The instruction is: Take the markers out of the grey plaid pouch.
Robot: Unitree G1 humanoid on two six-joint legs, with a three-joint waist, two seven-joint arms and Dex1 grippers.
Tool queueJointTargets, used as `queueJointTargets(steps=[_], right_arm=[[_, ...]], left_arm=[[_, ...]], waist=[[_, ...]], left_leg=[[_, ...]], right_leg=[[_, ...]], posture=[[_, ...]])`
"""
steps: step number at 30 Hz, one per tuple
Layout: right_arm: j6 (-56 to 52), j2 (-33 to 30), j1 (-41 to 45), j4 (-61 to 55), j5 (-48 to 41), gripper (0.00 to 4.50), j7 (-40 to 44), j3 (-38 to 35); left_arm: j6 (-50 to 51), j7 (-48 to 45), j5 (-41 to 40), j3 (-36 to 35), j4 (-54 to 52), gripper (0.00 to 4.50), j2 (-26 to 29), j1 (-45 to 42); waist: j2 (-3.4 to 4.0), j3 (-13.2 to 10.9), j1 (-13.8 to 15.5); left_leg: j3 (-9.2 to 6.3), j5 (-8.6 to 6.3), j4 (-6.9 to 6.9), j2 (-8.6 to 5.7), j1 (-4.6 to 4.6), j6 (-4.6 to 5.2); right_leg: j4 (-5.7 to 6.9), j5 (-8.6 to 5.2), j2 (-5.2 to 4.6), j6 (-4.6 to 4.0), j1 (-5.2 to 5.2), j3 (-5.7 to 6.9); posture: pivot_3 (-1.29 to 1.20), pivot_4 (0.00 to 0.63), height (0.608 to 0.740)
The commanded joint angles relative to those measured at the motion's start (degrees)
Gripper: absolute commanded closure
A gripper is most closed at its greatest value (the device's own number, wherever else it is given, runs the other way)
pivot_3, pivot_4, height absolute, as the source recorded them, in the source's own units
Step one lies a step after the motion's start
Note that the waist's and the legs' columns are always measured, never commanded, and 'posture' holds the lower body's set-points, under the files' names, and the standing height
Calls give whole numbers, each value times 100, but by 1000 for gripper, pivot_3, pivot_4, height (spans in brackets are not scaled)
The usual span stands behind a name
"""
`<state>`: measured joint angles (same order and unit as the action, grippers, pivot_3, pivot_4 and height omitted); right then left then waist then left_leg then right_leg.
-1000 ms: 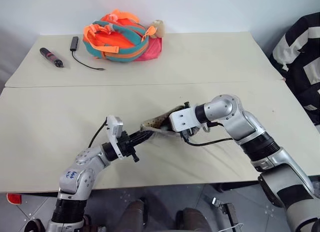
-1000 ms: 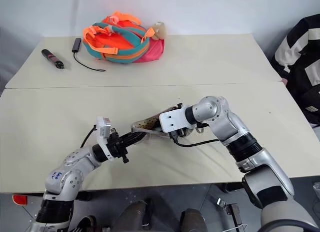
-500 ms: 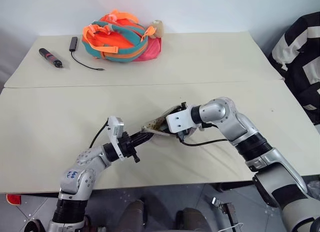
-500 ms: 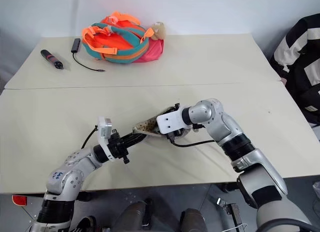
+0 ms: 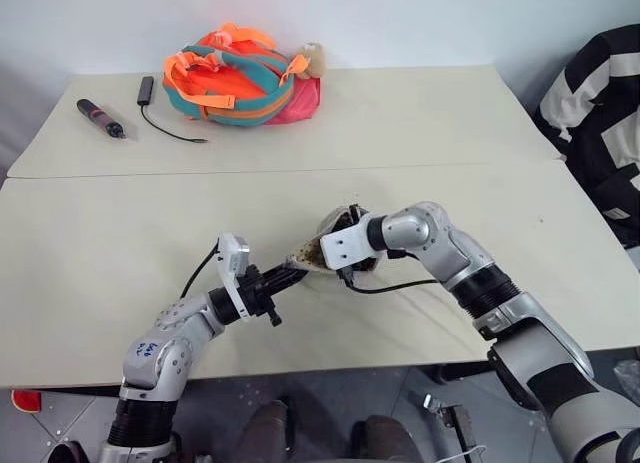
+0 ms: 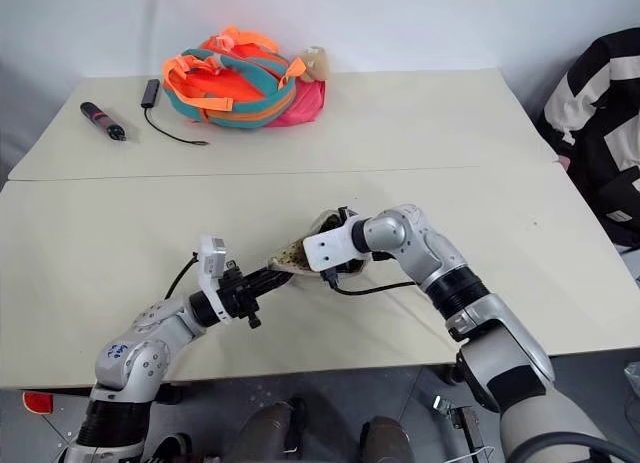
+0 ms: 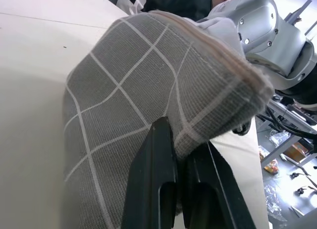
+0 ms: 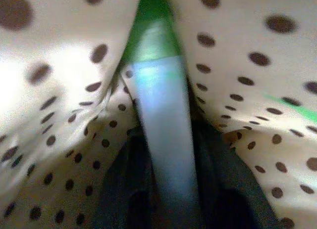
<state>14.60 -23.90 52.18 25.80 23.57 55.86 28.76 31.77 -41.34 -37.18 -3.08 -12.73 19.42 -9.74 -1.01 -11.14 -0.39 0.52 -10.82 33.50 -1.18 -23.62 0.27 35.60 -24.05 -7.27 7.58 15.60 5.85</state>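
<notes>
The grey plaid pouch (image 5: 312, 251) is held up off the table's near half, its mouth turned to my right arm. My left gripper (image 7: 181, 157) is shut on the pouch's (image 7: 124, 95) lower edge, its fingers (image 7: 159, 169) pinching the fabric. My right gripper (image 8: 163, 160) reaches inside the pouch, with tan dotted lining all round it. A bright green marker (image 8: 158, 105) runs between its two dark fingers, which press on both its sides. Any other marker is hidden inside the pouch.
An orange, teal and pink backpack (image 5: 240, 75) lies at the table's far edge. Left of it are a thick black stick with a reddish band (image 5: 102, 116) and a small black device with a cable (image 5: 148, 87). A person in striped clothing (image 5: 600, 113) stands at the right.
My right arm has slid left and down, pushing its gripper deeper into the pouch's mouth. The left gripper has kept its hold in the same place.
</notes>
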Motion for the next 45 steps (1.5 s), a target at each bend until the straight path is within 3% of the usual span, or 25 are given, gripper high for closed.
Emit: queueJointTargets(steps=[1, 7, 13, 19, 24, 30, 36, 41, 45], right_arm=[[-257, -153, -97, -330, -456, 3813, 329, -301], [-1526, -363, -221, -1698, -2015, 3814, 1278, -1109], [-1999, -535, -297, -2135, -2358, 3814, 1407, -1303], [-1293, -704, -130, -1614, -1547, 3814, 898, -996], [-1149, -1023, -264, -1783, -1551, 3815, 1522, -710], [-533, -1248, -391, -1563, -1108, 3820, 1464, -430], [-691, -1153, -390, -1593, -1081, 3820, 1321, -525], [-480, -1354, -3, -1263, -1018, 3820, 1283, -677], [-717, -1484, -187, -1349, -867, 3821, 1435, -503]], left_arm=[[-140, -34, -58, -76, -229, 4500, 14, 49], [-683, 83, 342, -195, 67, 4500, 83, -92], [-1052, 32, 536, -110, 245, 4500, 199, -209], [-1035, -97, 616, 201, 88, 4500, 313, -165], [-1535, -59, 1034, 336, 125, 4500, 351, -236], [-2013, -124, 1385, 447, 207, 4500, 408, -255], [-2398, -270, 1833, 678, 159, 4500, 641, -178], [-2646, -182, 2101, 676, 315, 4500, 697, -284], [-2829, -50, 2266, 611, 468, 4500, 676, -405]], waist=[[0, 0, 16], [0, -3, 53], [0, -3, 47], [2, -4, 31], [1, -5, 59], [1, -5, 56], [1, -5, 47], [3, -7, 44], [3, -7, 55]], left_leg=[[0, 0, -3, 0, -1, 0], [-3, -1, -8, -1, -14, 1], [-5, -3, -4, -4, -20, 4], [-2, -3, -11, -3, -20, 3], [-2, -3, -8, -5, -24, 3], [-4, -4, -2, -4, -29, 5], [-4, -4, -4, -3, -29, 5], [-4, -4, -2, -4, -30, 5], [-6, -4, -4, -4, -30, 5]], right_leg=[[-3, 0, 0, 0, 1, 1], [-13, 0, -2, 0, 6, 8], [-17, 1, -4, 0, 5, 13], [-18, 0, -2, 0, 12, 11], [-22, 0, -4, 1, 11, 13], [-24, 1, -3, 2, 11, 14], [-24, 1, -2, 2, 12, 15], [-23, 1, -3, 2, 13, 15], [-25, 1, -3, 2, 12, 16]], posture=[[0, 150, 740], [0, 150, 740], [0, 150, 740], [0, 150, 740], [0, 150, 740], [0, 150, 740], [0, 150, 740], [0, 150, 740], [0, 150, 740]])
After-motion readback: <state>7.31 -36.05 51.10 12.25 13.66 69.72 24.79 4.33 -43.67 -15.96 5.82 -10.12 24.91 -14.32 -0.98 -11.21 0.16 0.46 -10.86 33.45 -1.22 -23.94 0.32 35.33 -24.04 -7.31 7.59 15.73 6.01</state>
